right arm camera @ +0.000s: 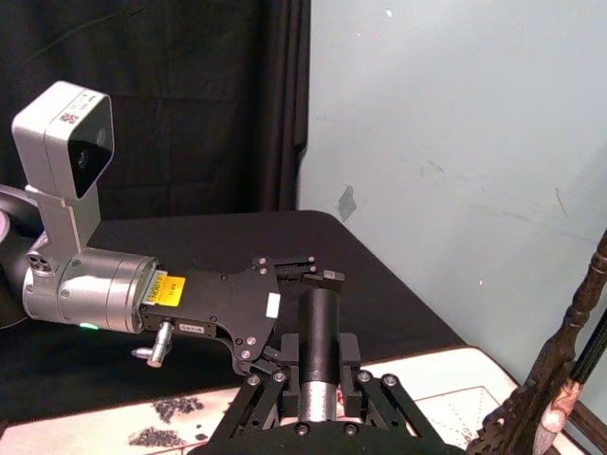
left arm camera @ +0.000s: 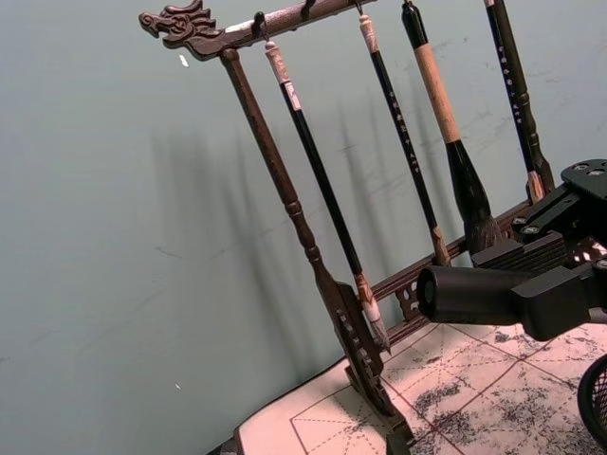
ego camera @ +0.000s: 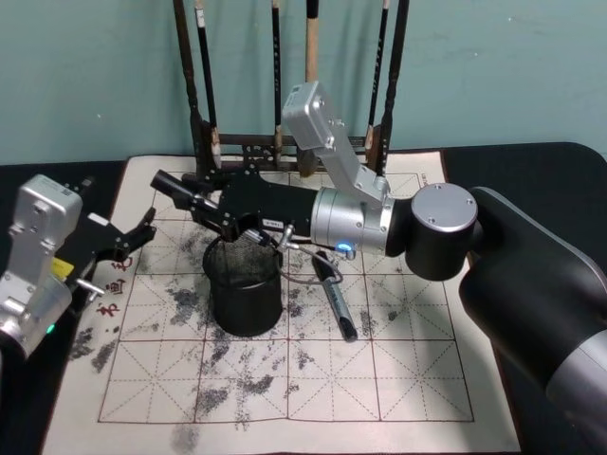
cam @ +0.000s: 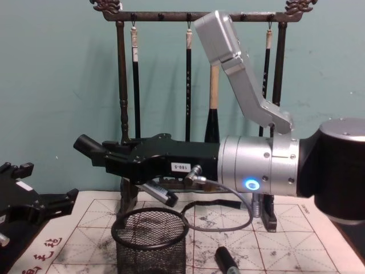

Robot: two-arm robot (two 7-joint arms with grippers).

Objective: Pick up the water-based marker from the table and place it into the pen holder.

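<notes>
My right gripper hangs just above the pen holder, a small black mesh cup on the mat, and is shut on a black marker. The marker lies tilted. Its dark end sticks out toward the left, and its grey end points down over the cup's rim. The right wrist view shows the marker clamped between the fingers. A second dark marker lies on the mat just right of the cup. At the mat's left edge, my left gripper is open and holds nothing.
A tall dark wooden rack of hanging calligraphy brushes stands at the back of the ink-stained grid mat, close behind the right arm. A grey cable loops from the right wrist down toward the mat. The table around the mat is black.
</notes>
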